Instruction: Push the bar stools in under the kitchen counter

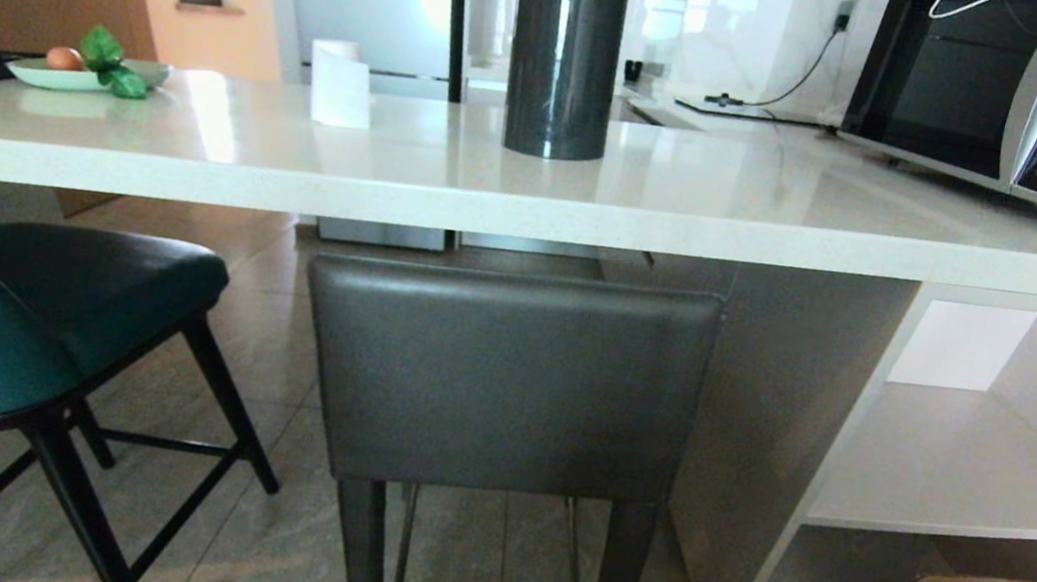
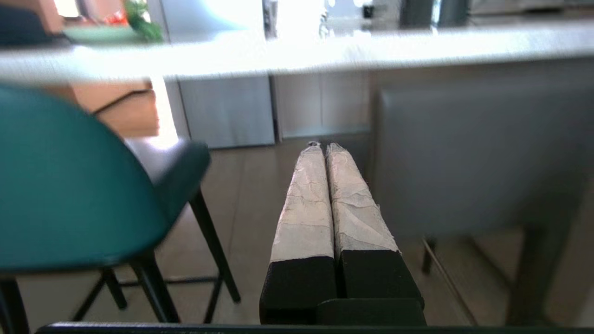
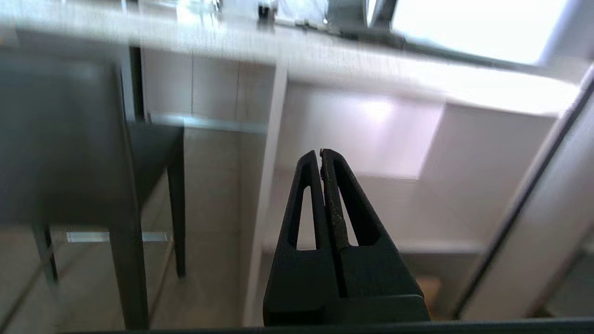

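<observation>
While both arms stay out of the head view, the left gripper (image 2: 323,147) and right gripper (image 3: 321,153) each have fingers pressed together, holding nothing. The grey stool (image 1: 507,380) stands with its back just below the worktop (image 1: 531,198) edge, beside the white shelves (image 1: 966,470). The teal stool (image 1: 3,323) stands further left, angled away from the worktop.

**Stools at the counter**

The grey stool (image 1: 504,379) stands upright, its boxy back just below the white counter (image 1: 530,200) edge. The teal stool (image 1: 2,333) stands to its left, turned at an angle, partly under the counter.
</observation>
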Robot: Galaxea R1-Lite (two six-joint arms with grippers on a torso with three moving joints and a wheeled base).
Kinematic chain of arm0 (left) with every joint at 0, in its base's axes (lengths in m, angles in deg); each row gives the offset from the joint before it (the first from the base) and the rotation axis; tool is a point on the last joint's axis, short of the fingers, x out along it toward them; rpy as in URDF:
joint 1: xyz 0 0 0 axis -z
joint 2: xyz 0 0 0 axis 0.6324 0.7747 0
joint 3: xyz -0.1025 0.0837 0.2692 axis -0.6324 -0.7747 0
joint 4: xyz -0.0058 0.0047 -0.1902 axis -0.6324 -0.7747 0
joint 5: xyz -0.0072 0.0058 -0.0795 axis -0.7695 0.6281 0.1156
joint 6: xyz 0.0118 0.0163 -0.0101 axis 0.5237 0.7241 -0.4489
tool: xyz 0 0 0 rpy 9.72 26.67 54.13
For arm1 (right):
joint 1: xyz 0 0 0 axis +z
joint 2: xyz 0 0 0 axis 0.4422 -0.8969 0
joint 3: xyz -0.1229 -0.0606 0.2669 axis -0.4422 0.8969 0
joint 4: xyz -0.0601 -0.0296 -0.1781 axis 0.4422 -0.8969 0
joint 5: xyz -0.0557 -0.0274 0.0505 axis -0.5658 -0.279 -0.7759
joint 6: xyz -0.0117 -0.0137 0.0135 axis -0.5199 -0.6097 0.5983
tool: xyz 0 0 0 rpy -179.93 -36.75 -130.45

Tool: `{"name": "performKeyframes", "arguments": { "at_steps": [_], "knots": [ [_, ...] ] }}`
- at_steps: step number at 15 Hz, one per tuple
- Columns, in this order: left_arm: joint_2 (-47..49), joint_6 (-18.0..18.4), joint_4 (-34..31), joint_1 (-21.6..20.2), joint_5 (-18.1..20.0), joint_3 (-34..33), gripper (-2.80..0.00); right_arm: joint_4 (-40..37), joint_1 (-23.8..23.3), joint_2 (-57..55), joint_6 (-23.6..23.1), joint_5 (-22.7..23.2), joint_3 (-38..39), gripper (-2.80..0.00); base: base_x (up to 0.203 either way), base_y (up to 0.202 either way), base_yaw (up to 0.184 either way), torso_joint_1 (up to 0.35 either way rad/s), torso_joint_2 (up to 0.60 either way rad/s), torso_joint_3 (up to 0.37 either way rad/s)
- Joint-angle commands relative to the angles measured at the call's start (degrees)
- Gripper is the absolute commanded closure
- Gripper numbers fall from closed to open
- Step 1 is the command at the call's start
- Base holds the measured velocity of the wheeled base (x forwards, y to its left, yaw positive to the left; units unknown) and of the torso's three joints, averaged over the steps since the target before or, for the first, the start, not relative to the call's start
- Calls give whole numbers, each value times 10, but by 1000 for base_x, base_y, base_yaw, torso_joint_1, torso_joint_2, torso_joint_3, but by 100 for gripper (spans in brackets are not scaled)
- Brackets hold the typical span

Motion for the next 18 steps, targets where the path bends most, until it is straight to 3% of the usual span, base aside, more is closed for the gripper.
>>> {"name": "performKeyframes", "arguments": {
  "at_steps": [1,4,7,9,11,12,14,16,18],
  "knots": [
    [-133,7,-83,-1,12,-28,0,-95,-16,111,5,11,1,0,0,0,0,0,0,0],
    [-149,34,-127,0,22,-101,0,-117,-21,108,16,41,48,0,0,0,0,0,0,0],
    [-148,55,-44,0,7,-181,0,-60,-21,108,44,38,153,0,0,0,0,0,0,0],
    [-147,44,-79,0,-9,-179,0,-19,-20,108,60,50,226,0,0,0,0,0,0,0],
    [-147,-2,-84,0,-35,-178,0,-22,-20,108,94,69,223,0,0,0,0,0,0,0],
    [-147,4,-93,0,-62,-187,0,-22,-20,108,106,65,223,0,0,0,0,0,0,0],
    [-147,53,-100,0,-60,-189,0,-20,-20,108,140,51,223,0,0,0,0,0,0,0],
    [-147,56,-111,0,-33,-185,0,-19,-20,108,140,52,223,0,0,0,0,0,0,0],
    [-147,54,-109,0,-34,-186,0,-19,-20,108,140,52,223,0,0,0,0,0,0,0]
  ]
}}
